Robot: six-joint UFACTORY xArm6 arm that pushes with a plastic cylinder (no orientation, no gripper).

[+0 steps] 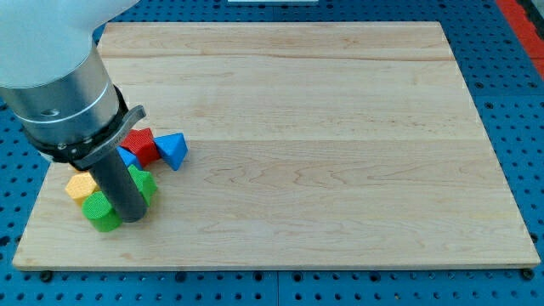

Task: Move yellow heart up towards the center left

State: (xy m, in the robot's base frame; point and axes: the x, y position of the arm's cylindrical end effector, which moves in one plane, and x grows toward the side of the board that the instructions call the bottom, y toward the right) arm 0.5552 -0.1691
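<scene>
A yellow block (80, 186), its hexagon shape partly hidden by the rod, lies near the board's lower left. My tip (133, 218) stands just right of it, at the view's bottom of the cluster, against a green block (102, 212) and in front of a second green block (143, 183). A red block (142, 143) and a blue triangular block (172, 150) lie just above, with another blue block (128, 156) mostly hidden behind the rod.
The wooden board (323, 127) lies on a blue pegboard table (518, 102). The arm's grey cylinder (59, 85) covers part of the board's left edge. The board's left edge is close to the cluster.
</scene>
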